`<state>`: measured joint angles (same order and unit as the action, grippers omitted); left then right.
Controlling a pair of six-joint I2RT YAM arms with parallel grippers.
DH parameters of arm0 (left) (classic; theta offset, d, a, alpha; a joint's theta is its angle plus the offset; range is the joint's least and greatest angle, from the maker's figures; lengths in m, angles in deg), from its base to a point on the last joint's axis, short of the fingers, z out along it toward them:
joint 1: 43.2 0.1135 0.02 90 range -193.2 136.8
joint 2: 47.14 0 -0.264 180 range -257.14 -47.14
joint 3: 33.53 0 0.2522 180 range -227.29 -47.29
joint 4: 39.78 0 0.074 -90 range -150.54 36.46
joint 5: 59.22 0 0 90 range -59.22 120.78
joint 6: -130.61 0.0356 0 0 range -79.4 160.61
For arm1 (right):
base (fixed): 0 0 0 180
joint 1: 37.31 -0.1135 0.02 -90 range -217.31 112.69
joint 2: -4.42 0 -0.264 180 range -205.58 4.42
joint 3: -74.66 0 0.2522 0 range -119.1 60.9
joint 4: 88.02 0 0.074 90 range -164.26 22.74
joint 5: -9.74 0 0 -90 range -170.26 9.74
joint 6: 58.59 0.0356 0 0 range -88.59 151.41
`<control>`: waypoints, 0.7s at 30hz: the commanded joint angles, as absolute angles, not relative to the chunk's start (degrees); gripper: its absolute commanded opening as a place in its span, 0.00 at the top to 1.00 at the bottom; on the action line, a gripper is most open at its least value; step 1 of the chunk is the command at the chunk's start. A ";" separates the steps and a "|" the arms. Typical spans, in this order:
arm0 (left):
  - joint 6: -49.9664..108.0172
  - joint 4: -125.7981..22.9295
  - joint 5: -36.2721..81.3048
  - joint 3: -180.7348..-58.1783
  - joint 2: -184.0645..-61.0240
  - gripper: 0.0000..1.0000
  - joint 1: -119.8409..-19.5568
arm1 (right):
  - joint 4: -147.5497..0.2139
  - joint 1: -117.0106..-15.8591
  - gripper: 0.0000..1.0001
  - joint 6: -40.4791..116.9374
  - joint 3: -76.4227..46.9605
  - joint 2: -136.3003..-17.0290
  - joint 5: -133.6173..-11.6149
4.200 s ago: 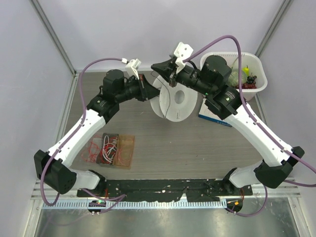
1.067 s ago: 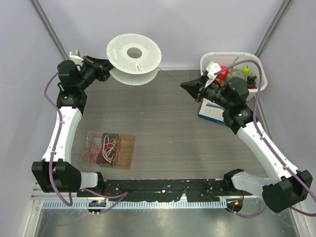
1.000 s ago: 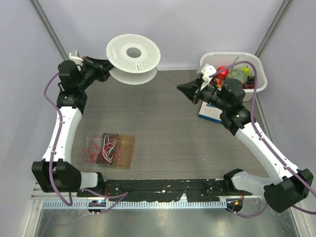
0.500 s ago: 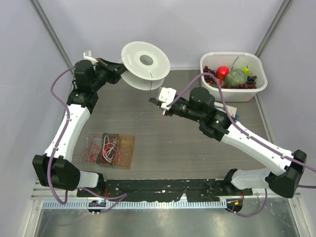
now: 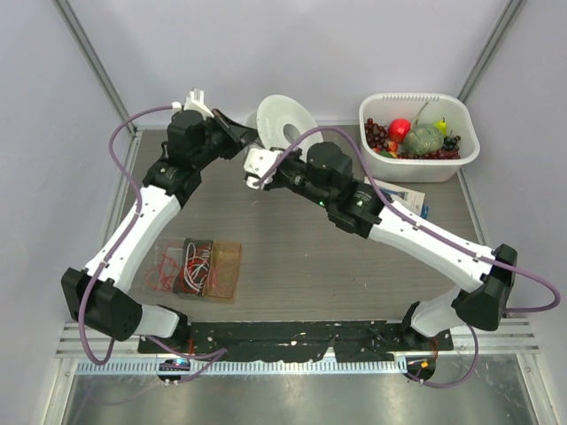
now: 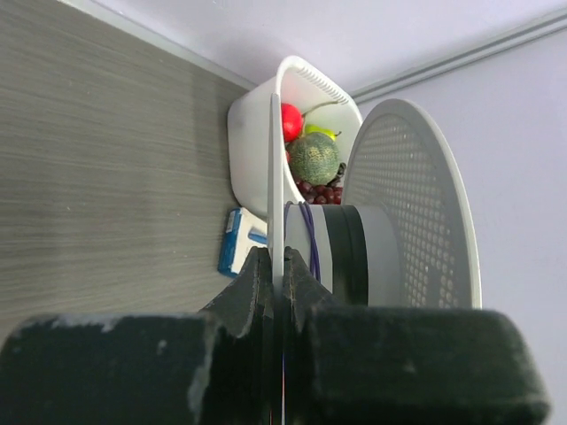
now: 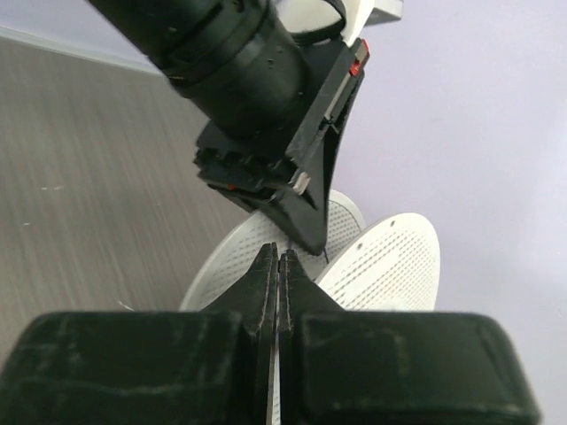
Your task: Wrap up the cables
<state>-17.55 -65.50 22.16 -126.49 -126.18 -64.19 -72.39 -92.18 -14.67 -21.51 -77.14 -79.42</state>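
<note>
Starting with the left gripper [image 6: 275, 266]: it is clamped narrow on the edge of the near flange of the white spool [image 5: 279, 111], which is held up over the back of the table [image 5: 292, 266], left of the basket [image 5: 423, 170]. In the left wrist view the gripped flange is seen edge-on and the far, perforated flange is turned toward the camera. A dark band of wire [image 6: 345, 252] is wound on the hub between the two flanges, and a thin purple loop is seen beside it. The right gripper [image 7: 277, 266] is pressed together, finger against finger, and is pointed at the spool, just below the tip of the left gripper; whether the wire is pinched there cannot be told. Fruit is seen in the basket at the back right. A blue and white box [image 5: 400, 191] is partly covered by the right arm. A clear packet [image 5: 197, 266] with red wires is laid on the table, front left.
</note>
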 commanded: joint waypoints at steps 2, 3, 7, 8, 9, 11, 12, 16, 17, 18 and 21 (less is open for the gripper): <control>-7.14 -62.41 26.82 -130.43 -125.01 1.00 -66.13 | -76.29 -93.21 1.00 -14.29 -29.88 -80.66 -90.71; -4.42 -62.33 27.69 -130.43 -124.57 1.00 -66.83 | -76.11 -93.21 0.99 -12.98 -31.45 -81.71 -92.20; 3.06 -60.66 29.19 -128.59 -122.47 1.00 -68.86 | -71.83 -93.21 0.99 -8.59 -36.37 -84.00 -95.37; 5.08 -60.05 29.54 -127.89 -122.03 1.00 -69.30 | -71.11 -93.21 0.99 -6.75 -37.17 -84.52 -96.33; 7.01 -59.52 30.33 -127.36 -121.32 1.00 -69.74 | -69.53 -93.21 0.99 -5.95 -38.75 -84.88 -96.69; 10.79 -58.38 31.99 -125.69 -120.18 1.00 -70.53 | -67.95 -93.21 1.00 -3.66 -40.07 -85.14 -97.31; 12.38 -57.59 32.62 -125.16 -119.74 1.00 -70.97 | -67.41 -93.12 1.00 -2.17 -40.34 -85.14 -97.48; 17.57 -54.77 35.17 -122.26 -117.98 1.00 -72.47 | -66.18 -93.03 0.99 1.87 -40.79 -84.71 -99.76; 18.88 -54.25 35.52 -121.56 -117.46 1.00 -72.73 | -66.18 -93.03 1.00 2.49 -40.61 -84.53 -100.12; 20.03 -53.89 36.22 -120.95 -117.19 1.00 -73.17 | -66.18 -92.60 1.00 3.72 -40.26 -84.18 -100.82; 23.98 -51.00 37.80 -119.01 -116.14 1.00 -74.40 | -66.18 -91.37 0.99 7.50 -40.17 -83.65 -101.96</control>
<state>15.96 -57.48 36.25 -121.20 -119.69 -72.63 -60.88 -94.19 1.68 -36.81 -86.39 -94.89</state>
